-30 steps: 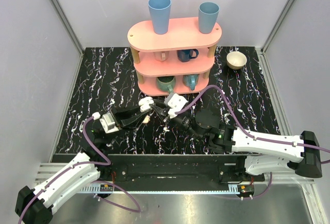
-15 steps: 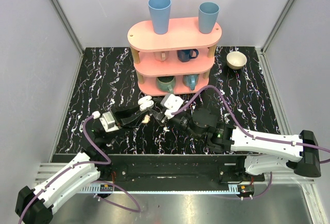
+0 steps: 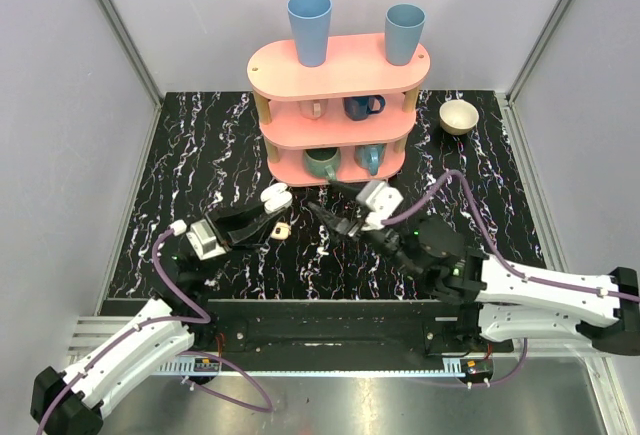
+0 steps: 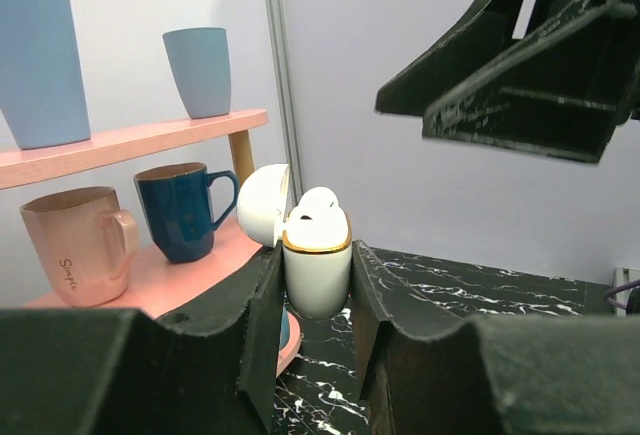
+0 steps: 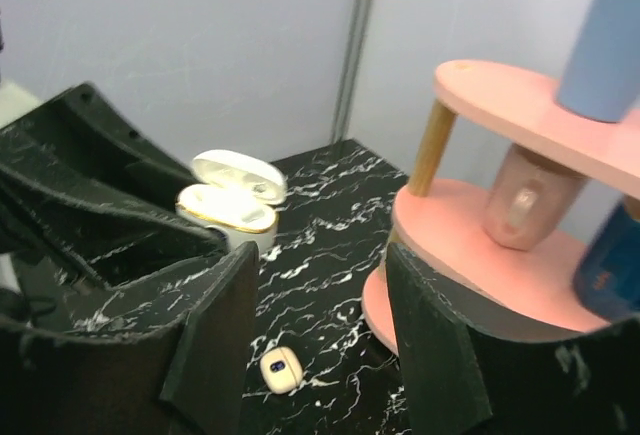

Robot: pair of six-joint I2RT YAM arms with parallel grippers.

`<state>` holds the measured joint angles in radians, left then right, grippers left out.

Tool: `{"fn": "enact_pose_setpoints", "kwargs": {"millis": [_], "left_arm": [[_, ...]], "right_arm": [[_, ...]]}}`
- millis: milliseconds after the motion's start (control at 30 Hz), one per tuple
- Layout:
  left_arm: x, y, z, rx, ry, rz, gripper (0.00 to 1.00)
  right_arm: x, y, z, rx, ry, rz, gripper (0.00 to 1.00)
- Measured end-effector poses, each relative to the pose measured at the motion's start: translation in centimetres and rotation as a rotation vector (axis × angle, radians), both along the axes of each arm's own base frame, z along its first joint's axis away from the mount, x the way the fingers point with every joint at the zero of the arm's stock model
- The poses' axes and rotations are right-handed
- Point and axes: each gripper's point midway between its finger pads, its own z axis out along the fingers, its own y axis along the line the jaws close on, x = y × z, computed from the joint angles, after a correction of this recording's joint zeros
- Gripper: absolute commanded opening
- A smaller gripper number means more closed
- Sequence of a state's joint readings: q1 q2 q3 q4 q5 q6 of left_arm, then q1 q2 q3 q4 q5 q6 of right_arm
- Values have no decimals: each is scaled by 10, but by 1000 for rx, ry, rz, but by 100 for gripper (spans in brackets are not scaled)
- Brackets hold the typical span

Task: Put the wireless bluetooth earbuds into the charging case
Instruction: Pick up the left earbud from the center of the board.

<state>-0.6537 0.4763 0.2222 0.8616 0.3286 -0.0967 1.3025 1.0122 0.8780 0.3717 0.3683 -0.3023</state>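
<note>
Black marbled tabletop carries a pink rack of mugs at the back. In front, the left hand is clamped on the charging case, keeping it upright with the lid open so the wells face up for loading. One earbud sits inside. Just beside it, the right hand hovers, spread wide and empty. The small cream piece on the tabletop below is a box.

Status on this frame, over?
Left gripper: jaws shut on open case. Right gripper: jaws open, empty. One earbud seated in case; second unseen. Beige box on table.
</note>
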Motion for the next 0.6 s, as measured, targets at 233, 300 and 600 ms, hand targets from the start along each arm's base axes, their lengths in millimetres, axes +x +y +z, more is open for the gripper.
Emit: {"fn": "enact_pose_setpoints", "kwargs": {"millis": [233, 300, 600], "left_arm": [[0, 8, 7, -17, -26, 43, 0], [0, 12, 9, -22, -35, 58, 0], [-3, 16, 7, -4, -42, 79, 0]], "right_arm": [[34, -51, -9, 147, 155, -254, 59], [59, -56, -42, 140, 288, -328, 53], [66, -22, -214, -146, 794, -315, 51]]}}
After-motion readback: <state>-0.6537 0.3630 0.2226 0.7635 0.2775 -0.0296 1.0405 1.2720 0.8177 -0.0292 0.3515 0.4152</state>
